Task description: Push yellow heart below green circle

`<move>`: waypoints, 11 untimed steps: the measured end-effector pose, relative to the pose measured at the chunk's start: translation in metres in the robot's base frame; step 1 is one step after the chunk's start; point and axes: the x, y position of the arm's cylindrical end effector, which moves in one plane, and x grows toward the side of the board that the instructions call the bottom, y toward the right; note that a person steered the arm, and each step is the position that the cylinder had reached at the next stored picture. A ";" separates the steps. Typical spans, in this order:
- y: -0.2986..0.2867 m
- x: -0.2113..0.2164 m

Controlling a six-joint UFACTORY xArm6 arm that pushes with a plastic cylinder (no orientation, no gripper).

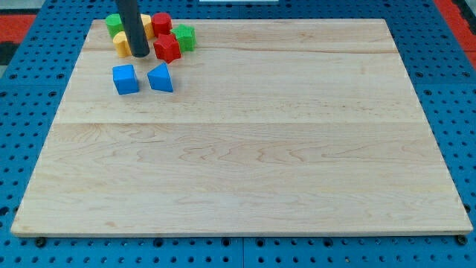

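Note:
My tip [140, 54] rests on the board at the view's top left, inside a cluster of blocks. A yellow block [120, 43], partly hidden by the rod, touches the rod's left side; its shape is unclear. A rounded green block [113, 24] sits just above it at the board's top edge. A second yellow block [147, 26] shows just right of the rod, higher up. A red star-like block [166, 48] lies right of my tip.
A red block [162, 21] and an angular green block [184, 36] sit at the cluster's right. A blue cube [125, 79] and a blue triangle [161, 77] lie just below my tip. The wooden board [253, 149] lies on a blue pegboard.

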 end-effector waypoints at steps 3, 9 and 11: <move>0.009 -0.022; -0.009 -0.021; -0.013 -0.017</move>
